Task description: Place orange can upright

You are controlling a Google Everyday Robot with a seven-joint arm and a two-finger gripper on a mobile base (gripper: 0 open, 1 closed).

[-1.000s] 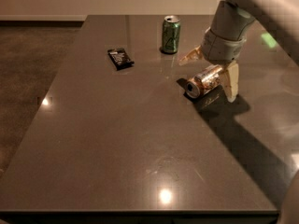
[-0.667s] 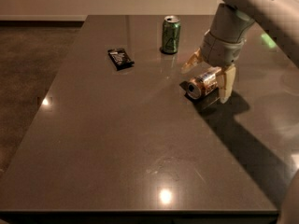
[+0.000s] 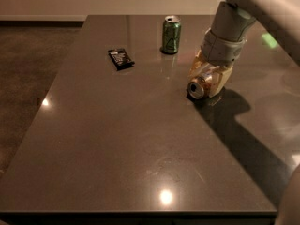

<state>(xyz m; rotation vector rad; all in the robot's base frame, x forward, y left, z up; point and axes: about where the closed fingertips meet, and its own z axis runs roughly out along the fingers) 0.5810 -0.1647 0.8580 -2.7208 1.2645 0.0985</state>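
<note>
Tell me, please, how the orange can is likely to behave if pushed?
The orange can lies on its side beneath the gripper, so it would probably roll. Its smooth metal wall looks slippery on the glossy table. It likely dents if squeezed hard.

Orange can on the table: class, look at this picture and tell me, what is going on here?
The robot's tool is down at the far right of the table, closed around the orange can, which lies on its side with its silver top facing the camera. It is not upright yet. A green can stands behind it, and a dark packet lies to the left.
</note>
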